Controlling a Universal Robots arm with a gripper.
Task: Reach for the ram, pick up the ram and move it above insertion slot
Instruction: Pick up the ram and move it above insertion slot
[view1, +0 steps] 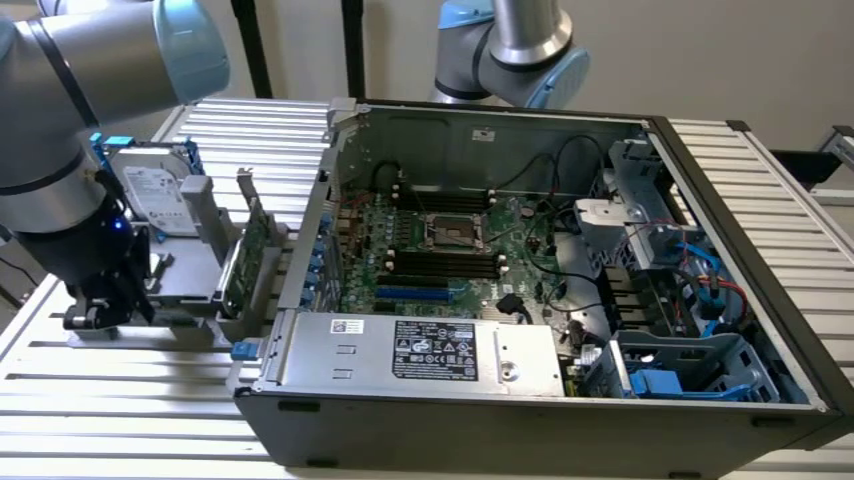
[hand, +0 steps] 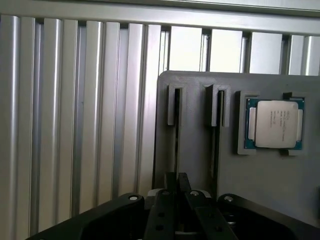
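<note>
A: Wrist view: state of the gripper (hand: 176, 177)?
B: Fingers (hand: 166, 202) drawn close together, with barely a gap at the tips. Cannot tell whether the tips pinch anything or merely rest there.

A: Location of the ram (hand: 176, 135)?
B: Appears as a thin dark edge standing in one of two narrow slots of a grey holder (hand: 265, 185), directly in line with the gripper. Occupies the slot farther from the square silver processor (hand: 275, 124), which lies flat in a recess of the same holder. Too thin from this angle to make out chips or colour.

A: Exterior view: placement of the gripper?
B: Sits low at the exterior view's left, down at the holder on the slatted table (view1: 134, 420), just beside the open computer case (view1: 534, 420). Hangs from a grey and blue arm (view1: 67, 120).

A: Other items on the holder?
B: A hard drive (view1: 150, 190) upright at the back and a wide green card (view1: 247, 265) on edge next to the case wall.

A: Inside of the case?
B: A green motherboard (view1: 507, 225) lying flat, with long black slots (view1: 447, 265) near its middle, well apart from the gripper.
</note>
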